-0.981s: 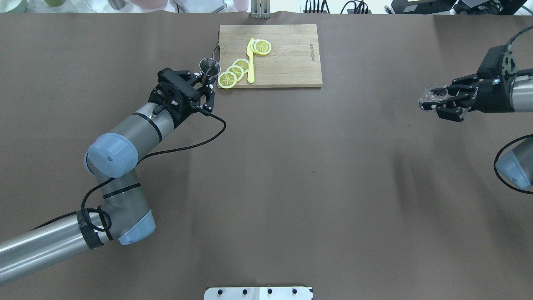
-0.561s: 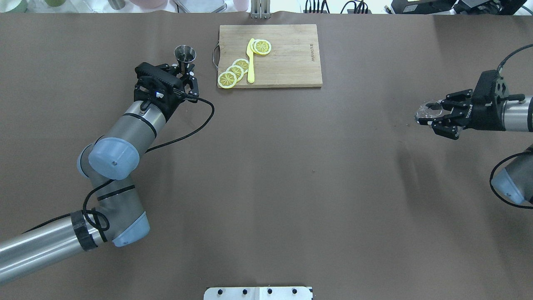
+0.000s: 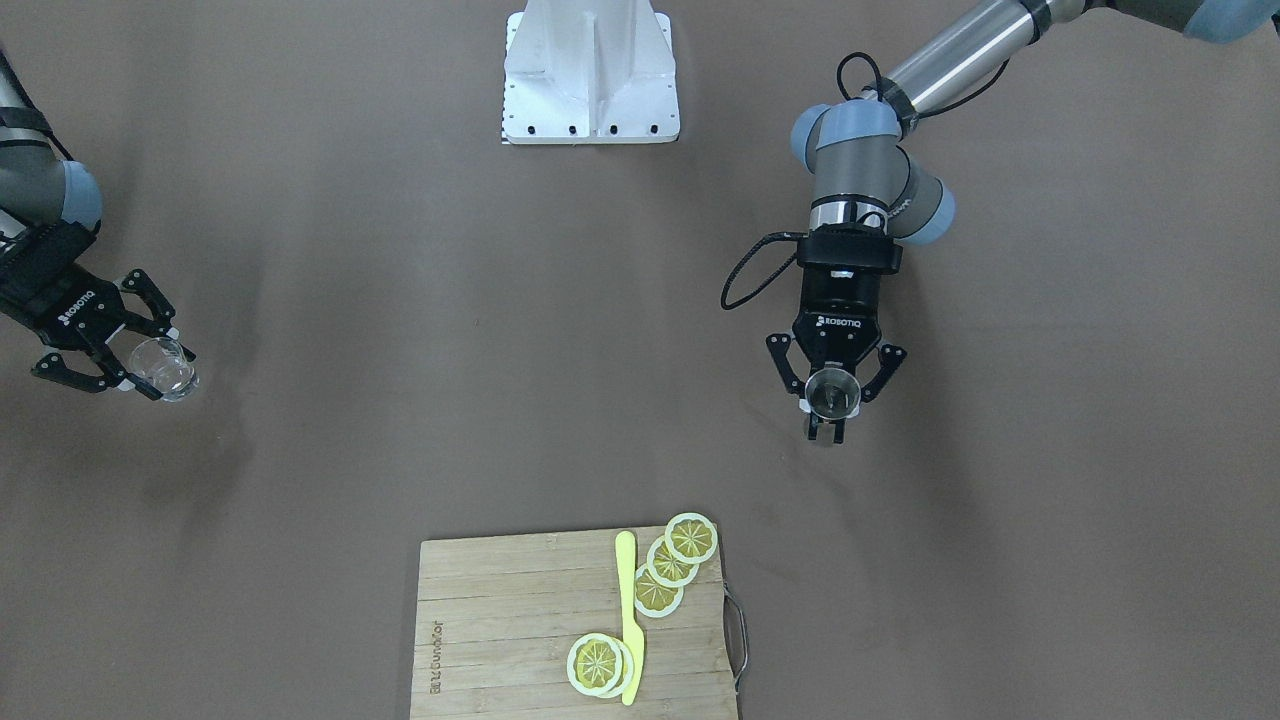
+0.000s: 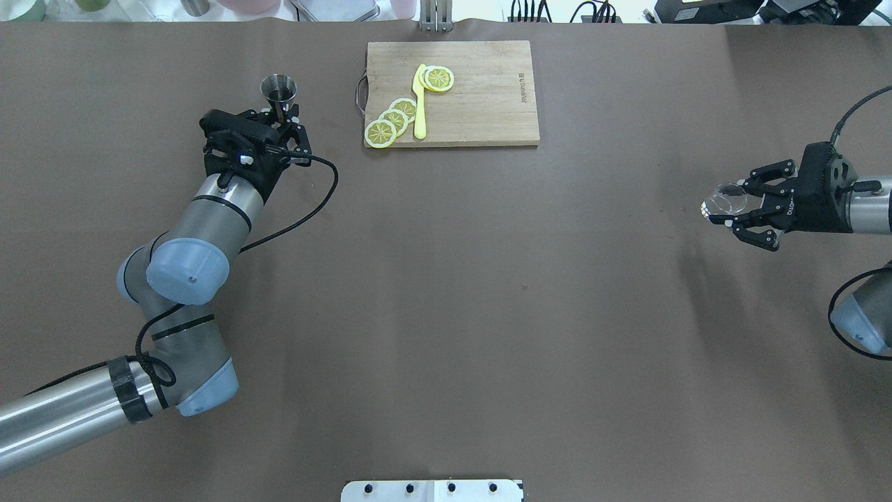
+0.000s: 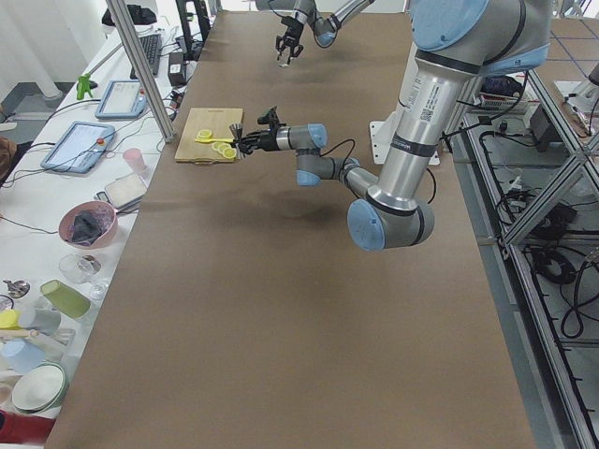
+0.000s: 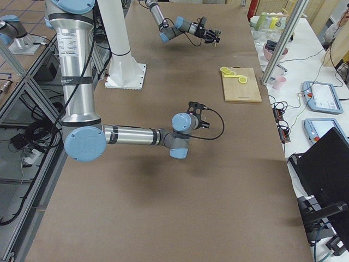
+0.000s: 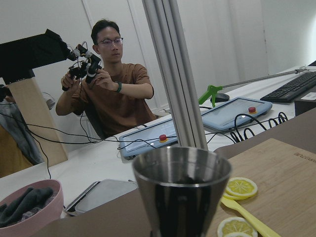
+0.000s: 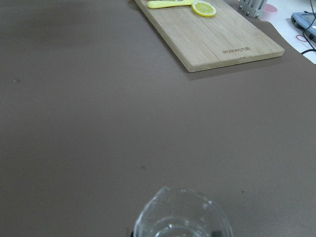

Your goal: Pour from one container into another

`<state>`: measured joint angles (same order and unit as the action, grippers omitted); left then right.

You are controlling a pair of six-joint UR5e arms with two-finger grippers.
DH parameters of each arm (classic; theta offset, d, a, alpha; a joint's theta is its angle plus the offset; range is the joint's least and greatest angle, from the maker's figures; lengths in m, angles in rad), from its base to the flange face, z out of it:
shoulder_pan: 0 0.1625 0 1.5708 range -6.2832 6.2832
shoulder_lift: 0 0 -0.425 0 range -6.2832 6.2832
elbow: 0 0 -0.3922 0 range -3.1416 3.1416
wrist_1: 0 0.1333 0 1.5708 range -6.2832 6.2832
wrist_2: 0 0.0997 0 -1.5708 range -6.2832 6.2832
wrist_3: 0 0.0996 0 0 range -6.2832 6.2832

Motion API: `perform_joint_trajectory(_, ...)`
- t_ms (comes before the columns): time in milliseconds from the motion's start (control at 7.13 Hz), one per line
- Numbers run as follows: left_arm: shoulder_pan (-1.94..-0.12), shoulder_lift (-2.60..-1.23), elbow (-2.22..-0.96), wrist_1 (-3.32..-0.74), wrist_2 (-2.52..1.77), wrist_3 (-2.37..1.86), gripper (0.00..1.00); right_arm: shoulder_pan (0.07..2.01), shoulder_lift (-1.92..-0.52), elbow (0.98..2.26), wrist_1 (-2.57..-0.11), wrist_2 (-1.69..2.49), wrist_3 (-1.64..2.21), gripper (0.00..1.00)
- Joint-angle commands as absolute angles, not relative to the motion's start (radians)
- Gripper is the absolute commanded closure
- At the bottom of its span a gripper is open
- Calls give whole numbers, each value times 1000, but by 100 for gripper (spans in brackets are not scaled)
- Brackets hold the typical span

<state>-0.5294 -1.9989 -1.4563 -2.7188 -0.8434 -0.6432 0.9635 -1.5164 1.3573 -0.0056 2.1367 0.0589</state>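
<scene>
Left gripper (image 4: 281,117) clamps the small grey steel hourglass-shaped jigger (image 4: 279,88) upright at the brown table's (image 4: 446,314) ten o'clock, seen from the robot's side; right gripper (image 4: 733,210) clutches the small clear glass tumbler (image 4: 725,202) at three o'clock.

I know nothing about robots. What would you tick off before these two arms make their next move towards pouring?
1. Left pincer shut on the jigger: ok.
2. Jigger upright, mouth up: ok.
3. Right pincer shut on the glass: ok.
4. Jigger over the glass: not ok; they are near opposite ends of the table.
5. Something in the jigger to pour: cannot tell; its inside looks dark.
6. Room for the jigger to pass the cutting board close beside it: ok.
</scene>
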Motion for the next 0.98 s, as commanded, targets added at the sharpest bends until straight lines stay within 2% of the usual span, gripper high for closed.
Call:
perform_joint_trajectory(0, -529, -1959, -1558, -2629, -835, -649, 100, 959, -1517, 1339, 14, 2135, 49, 100)
perform_joint_trajectory(140, -523, -1960, -1639, -2474, -797, -655, 100, 953, -1511, 1316, 37, 2134, 58, 100)
perform_joint_trajectory(421, -511, -1974, -1692, -2369, -755, -702, 100, 942, -1500, 1290, 64, 2135, 99, 100)
perform_joint_trajectory(841, -440, -1959, -1690, -2301, -579, -915, 100, 922, -1460, 1237, 97, 2135, 141, 100)
